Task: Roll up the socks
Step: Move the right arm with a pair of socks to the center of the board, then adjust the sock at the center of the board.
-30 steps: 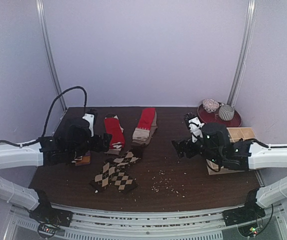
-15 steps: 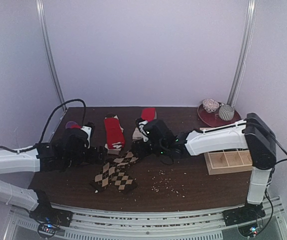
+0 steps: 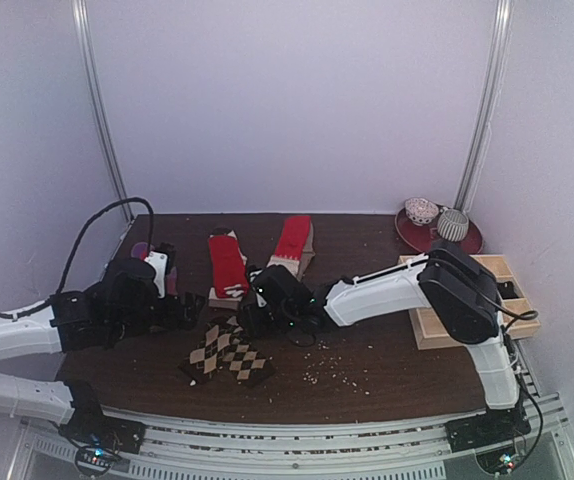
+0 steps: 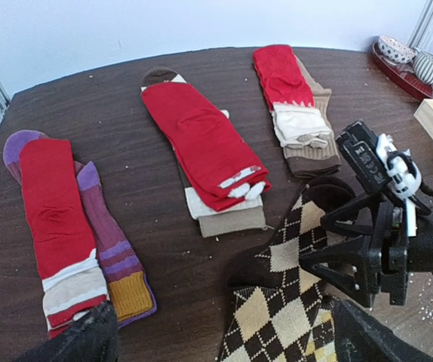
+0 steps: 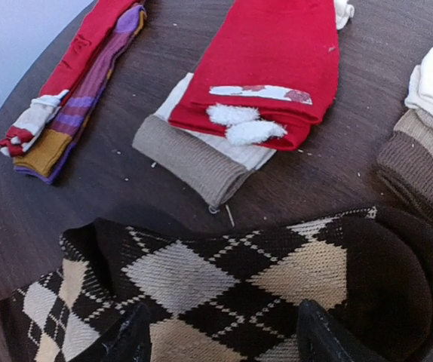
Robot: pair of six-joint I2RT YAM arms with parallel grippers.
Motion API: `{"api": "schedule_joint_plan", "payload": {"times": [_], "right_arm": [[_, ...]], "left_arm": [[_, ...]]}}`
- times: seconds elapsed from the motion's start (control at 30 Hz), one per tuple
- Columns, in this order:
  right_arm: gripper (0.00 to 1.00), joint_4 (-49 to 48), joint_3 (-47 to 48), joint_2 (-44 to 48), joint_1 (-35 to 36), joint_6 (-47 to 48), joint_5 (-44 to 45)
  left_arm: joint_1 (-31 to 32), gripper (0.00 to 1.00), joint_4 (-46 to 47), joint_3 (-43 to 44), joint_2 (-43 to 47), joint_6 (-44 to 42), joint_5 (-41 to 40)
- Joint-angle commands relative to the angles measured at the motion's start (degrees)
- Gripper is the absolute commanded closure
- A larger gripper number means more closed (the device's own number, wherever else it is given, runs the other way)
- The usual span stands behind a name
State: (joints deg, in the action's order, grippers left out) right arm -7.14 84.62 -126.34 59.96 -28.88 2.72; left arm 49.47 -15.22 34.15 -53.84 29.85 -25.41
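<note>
Now we are looking at a dark tabletop [image 3: 387, 340] with four pairs of socks lying on it. The argyle socks [image 3: 229, 355] are lying near us, left of the middle, one partly over the other. Farther back, three more pairs are lying flat in a row: the red and purple socks [image 4: 58, 219] at the left, the middle red socks [image 3: 227, 262] with a pale cuff, and the right red socks [image 3: 292, 245] with a tan cuff.

The right end effector [image 3: 245, 318] is reaching across from the right and hanging over the far, dark brown end of the argyle socks. Its fingers [image 5: 322, 335] are standing wide apart and are gripping nothing. We are not able to tell if the tips are touching the cloth.

The left end effector [image 3: 192, 305] is sitting low, just left of the argyle socks. Its fingers [image 4: 88, 339] are spread wide too, and they are holding nothing. One finger is sitting just beside the yellow cuff of the red and purple socks.

At the right edge, a wooden tray [image 3: 435, 328] is resting under the right arm. A red plate [image 3: 467, 243] with two small cups is sitting in the far right corner. Little crumbs [image 3: 332, 372] are lying near the middle.
</note>
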Motion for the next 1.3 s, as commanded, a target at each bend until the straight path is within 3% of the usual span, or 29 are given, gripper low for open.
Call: {"api": "schedule_joint_plan", "payload": {"times": [0.0, 0.17, 0.4, 0.63, 0.87, 1.0, 1.27], "right_arm": [[0.33, 2.44, 2.13, -2.66, -0.57, -3.24, 4.93], [0.32, 7.34, -2.22, 0.13, -1.62, -8.32, 10.74], [0.3, 11.78, -16.58, 8.92, -4.02, -13.49, 16.75], [0.28, 10.99, -23.11, 13.69, -10.06, -8.18, 18.59], [0.29, 1.36, -24.63, 24.39, -9.5, 8.77, 3.75], [0.28, 2.4, -22.58, 28.22, -6.62, 14.27, -3.42], [0.36, 7.73, -14.44, 18.29, 1.55, 14.87, -7.03]], "left_arm": [[-0.25, 0.02, -0.68, -1.01, 0.91, -1.18, 1.95], [-0.24, 0.02, -0.77, -0.89, 0.62, -1.31, 3.17], [-0.25, 0.02, -0.69, 0.33, -1.68, -2.98, 6.73], [-0.25, 0.02, -0.75, 1.83, -4.88, -4.07, 9.06], [-0.25, 0.02, -0.68, 1.88, -5.25, -3.48, 8.24], [-0.25, 0.02, -1.17, 2.24, -5.8, -1.51, 5.62], [-0.22, 0.02, -1.83, 2.85, -6.63, 1.35, 3.61]]}}
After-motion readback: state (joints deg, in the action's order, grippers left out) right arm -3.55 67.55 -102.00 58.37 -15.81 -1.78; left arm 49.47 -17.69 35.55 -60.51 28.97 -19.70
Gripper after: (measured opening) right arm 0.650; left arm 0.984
